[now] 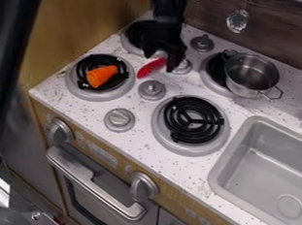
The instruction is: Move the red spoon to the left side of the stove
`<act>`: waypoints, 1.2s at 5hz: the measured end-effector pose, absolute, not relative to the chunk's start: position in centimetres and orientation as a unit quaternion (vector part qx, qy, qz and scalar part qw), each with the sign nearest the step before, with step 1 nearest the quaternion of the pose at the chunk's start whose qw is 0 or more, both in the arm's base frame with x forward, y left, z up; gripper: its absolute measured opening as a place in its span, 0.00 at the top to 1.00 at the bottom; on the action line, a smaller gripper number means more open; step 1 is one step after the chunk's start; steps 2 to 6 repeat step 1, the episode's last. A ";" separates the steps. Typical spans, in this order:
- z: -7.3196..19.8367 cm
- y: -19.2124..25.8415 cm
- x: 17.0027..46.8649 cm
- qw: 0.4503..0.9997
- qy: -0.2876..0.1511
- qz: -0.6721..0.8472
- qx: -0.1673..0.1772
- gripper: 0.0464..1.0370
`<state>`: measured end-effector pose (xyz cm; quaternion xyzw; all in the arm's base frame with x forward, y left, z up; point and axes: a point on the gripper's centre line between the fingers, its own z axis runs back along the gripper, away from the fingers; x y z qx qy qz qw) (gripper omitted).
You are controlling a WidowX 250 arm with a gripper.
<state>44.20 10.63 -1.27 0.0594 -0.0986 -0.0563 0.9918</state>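
I have the toy stove (89, 103) below me, its pale speckled top running across to the grey sink (218, 170) at the right. My arm (169, 6) comes in from the top edge, just left of the middle, and hangs nearly straight down over the rear part of the stovetop. At its lower end, the gripper (162, 56) points down beside a small grey knob (183, 66), partly covering the view of the rear left burner (131, 46). The metal pot (250, 75) sits at the rear right burner. The red spoon (150, 67) shows right at the gripper's lower end, slanting down to the left, between the front left burner (74, 83) and that knob. The gripper is open, not gripping the spoon. On the front left burner lies an orange carrot (101, 76).
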 end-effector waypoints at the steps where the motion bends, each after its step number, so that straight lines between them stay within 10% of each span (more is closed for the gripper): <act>1: 1.0 9.9 41.8 0.991 -0.109 -0.045 0.059 0.04; 6: 1.0 9.9 41.8 0.991 -0.109 -0.045 0.059 0.04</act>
